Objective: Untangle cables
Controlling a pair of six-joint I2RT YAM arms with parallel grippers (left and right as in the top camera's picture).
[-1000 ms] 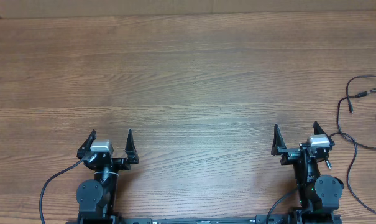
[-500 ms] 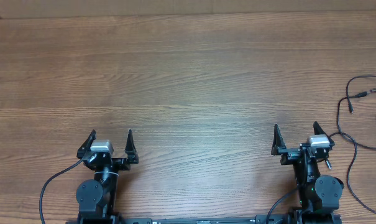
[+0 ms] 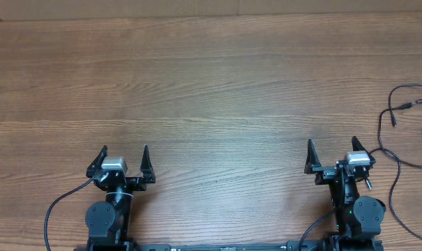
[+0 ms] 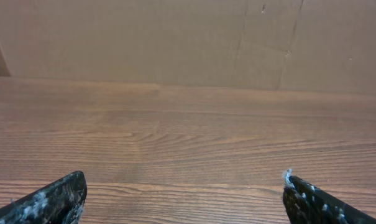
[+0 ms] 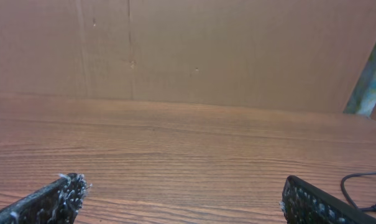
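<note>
I am holding my left end effector [image 3: 125, 150] and my right end effector [image 3: 332, 143] over the brown wood-grain bench [image 3: 211, 84]. Both have their fingers spread wide apart and are gripping nothing.

The thin black flexible cables [image 3: 404, 106] are lying on the bench to the right of my right end effector. They are not touching it and are well apart from the left one.

Handling, as I am judging it: the cords are looking light, limp and springy. They are likely to drag their neighbours when pulled and to slip through a loose pinch. I am favouring a hold just behind a small plug, where the cord thickens, rather than mid-loop.

Limits of inspection: the cords are running off the right edge of the overhead view, so I cannot tell their number or where they cross. I am making out a silvery tip. My right wrist view is catching only one curve of cord at its lower right corner. My left wrist view is showing bare bench and a cardboard wall.
</note>
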